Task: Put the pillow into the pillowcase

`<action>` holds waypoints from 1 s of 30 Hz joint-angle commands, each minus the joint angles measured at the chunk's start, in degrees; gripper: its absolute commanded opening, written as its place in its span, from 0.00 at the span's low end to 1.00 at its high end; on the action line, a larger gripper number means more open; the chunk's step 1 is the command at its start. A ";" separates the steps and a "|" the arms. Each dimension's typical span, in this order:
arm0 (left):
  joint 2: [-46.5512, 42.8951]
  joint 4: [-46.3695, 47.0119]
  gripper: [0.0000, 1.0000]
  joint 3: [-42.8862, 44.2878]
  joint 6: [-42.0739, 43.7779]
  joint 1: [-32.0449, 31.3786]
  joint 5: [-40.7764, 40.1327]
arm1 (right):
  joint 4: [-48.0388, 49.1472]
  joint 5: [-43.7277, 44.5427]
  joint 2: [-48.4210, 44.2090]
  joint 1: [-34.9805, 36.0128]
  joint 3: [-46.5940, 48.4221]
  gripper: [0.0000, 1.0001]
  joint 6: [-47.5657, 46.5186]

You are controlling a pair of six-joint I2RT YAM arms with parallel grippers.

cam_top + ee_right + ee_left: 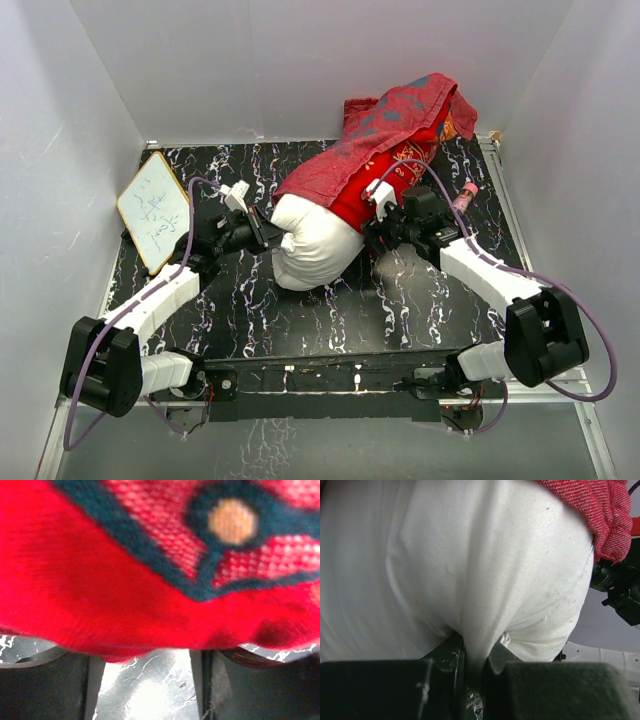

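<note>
The white pillow (310,250) lies mid-table, its far end inside the red pillowcase (390,130), which drapes back toward the rear wall. My left gripper (272,237) is at the pillow's bare left end. In the left wrist view it (476,652) is shut on a pinched fold of the pillow (470,565), with the pillowcase (600,510) rim at the upper right. My right gripper (378,232) sits at the pillowcase's lower right edge. In the right wrist view it (147,660) stands open, the pillowcase (125,580) hem just above the fingers and bare table between them.
A small wood-framed white board (153,210) leans at the left wall. A small pink-capped bottle (465,193) lies at the right, beyond my right arm. White walls close in the black marbled table (400,300) on three sides.
</note>
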 commanded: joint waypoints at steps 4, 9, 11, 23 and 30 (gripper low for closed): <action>-0.23 -9.35 0.00 -0.37 4.64 2.02 -2.29 | 0.34 2.76 -6.41 0.12 3.77 0.24 -6.05; 1.25 -9.31 0.00 1.21 5.17 2.43 -1.08 | -6.66 -10.35 -10.12 0.15 6.90 0.08 -10.46; 1.88 -8.61 0.00 2.30 4.93 2.45 0.01 | -8.37 -19.73 -10.68 0.13 10.70 0.08 -10.45; -1.15 -9.98 0.00 13.34 0.10 2.45 0.68 | 9.66 -51.17 5.31 6.47 42.39 0.08 23.17; 2.18 -8.78 0.00 3.20 0.93 2.45 -3.00 | -8.31 -37.97 8.93 5.24 25.33 0.08 7.55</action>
